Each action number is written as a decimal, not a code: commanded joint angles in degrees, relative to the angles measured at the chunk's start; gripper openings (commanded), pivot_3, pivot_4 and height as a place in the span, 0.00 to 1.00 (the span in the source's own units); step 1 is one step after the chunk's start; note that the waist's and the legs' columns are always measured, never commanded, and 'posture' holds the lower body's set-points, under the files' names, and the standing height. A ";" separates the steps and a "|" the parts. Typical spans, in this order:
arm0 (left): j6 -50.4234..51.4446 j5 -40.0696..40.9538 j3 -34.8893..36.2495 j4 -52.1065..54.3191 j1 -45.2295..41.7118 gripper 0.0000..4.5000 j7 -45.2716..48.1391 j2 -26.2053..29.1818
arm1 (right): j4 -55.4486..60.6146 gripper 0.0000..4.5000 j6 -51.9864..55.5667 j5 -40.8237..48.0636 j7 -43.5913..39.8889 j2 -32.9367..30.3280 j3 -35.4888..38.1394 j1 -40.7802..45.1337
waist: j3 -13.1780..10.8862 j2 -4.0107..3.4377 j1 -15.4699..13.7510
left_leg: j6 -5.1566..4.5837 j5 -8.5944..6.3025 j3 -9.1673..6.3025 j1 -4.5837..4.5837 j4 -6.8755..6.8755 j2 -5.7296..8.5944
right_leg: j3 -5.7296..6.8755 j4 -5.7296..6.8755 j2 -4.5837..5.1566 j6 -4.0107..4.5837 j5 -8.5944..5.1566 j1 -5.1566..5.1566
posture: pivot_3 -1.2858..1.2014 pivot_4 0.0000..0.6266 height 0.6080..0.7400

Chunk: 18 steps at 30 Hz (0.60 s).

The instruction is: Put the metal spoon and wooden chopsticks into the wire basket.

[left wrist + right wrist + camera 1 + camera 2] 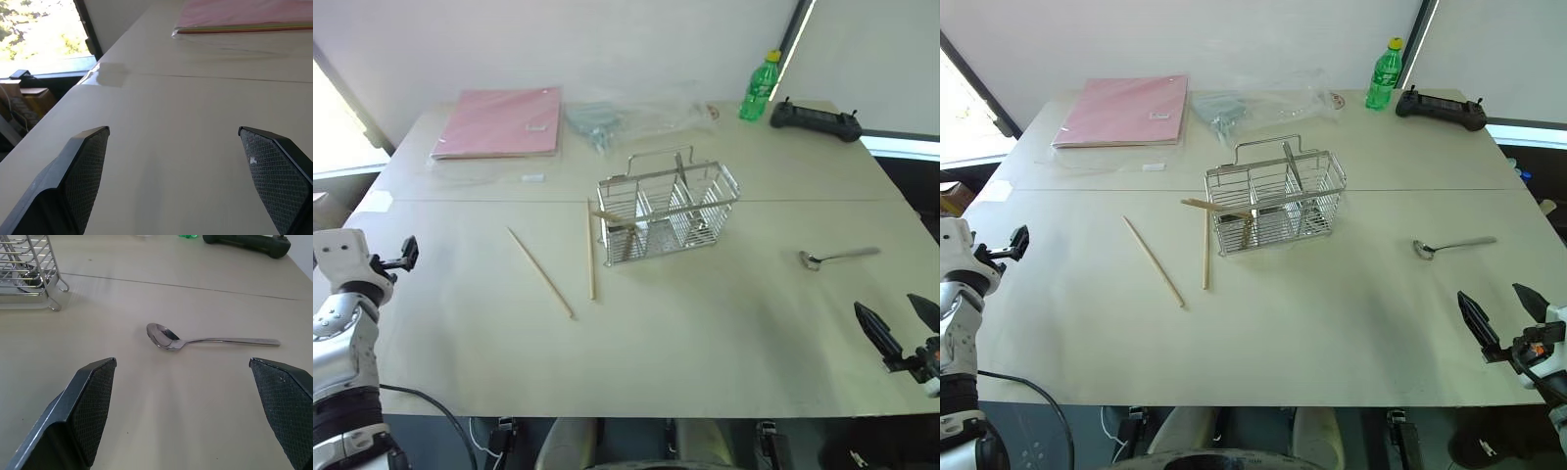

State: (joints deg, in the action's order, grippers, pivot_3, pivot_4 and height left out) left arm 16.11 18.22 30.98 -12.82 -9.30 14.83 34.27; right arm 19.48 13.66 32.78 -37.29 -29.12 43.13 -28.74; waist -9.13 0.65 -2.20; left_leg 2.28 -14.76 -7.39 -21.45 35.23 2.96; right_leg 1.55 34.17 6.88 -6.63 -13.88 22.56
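The wire basket stands at the middle of the table, its loop handle upright. One wooden chopstick rests at the basket's left end and pokes out over its rim. Two more wooden chopsticks lie flat on the table to its left, one close beside it and one slanted farther left. The metal spoon lies to the basket's right, bowl toward the basket. My right gripper hovers open just short of the spoon, at the table's near right edge. My left gripper is open over bare table near the left edge.
Along the far side lie a pink folder and a clear plastic bag. Beyond them to the right are a green bottle and a black controller. A seam crosses the table.
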 commanded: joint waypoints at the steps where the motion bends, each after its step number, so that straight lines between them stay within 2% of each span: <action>1: 0.09 0.73 0.61 1.56 -0.77 0.99 0.19 0.37 | 0.83 1.00 -1.14 0.30 0.29 -0.05 0.88 0.16 | 0.00 0.00 0.01 | 0.00 0.00 0.00 0.00 0.00 0.00 | 0.00 0.00 0.00 0.00 0.00 0.00 | 0.52 0.24 0.76; 13: 1.27 1.82 -0.50 2.87 -0.91 0.99 2.36 0.55 | 0.47 1.00 -1.12 0.21 0.18 -0.51 1.15 0.44 | 0.00 0.00 -0.01 | -0.01 0.01 0.02 0.01 0.00 0.01 | 0.00 0.02 0.00 0.00 0.01 -0.01 | 0.52 0.24 0.76; 18: 6.96 7.32 -4.00 9.38 -1.51 0.99 10.22 0.78 | -0.94 1.00 -1.01 -0.43 -0.14 -2.63 1.61 2.09 | 0.01 0.02 -0.07 | -0.01 0.01 0.03 0.01 0.03 0.01 | 0.00 0.02 0.00 0.02 0.01 -0.03 | 0.52 0.24 0.76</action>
State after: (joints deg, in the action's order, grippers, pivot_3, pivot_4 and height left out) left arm 21.40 22.90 28.04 -7.65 -9.68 22.10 34.28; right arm 18.27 13.66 32.44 -37.34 -30.59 43.14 -26.98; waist -9.13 0.67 -2.26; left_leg 2.28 -14.75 -7.35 -21.45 35.28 2.98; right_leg 1.55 34.18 6.89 -6.61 -13.87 22.52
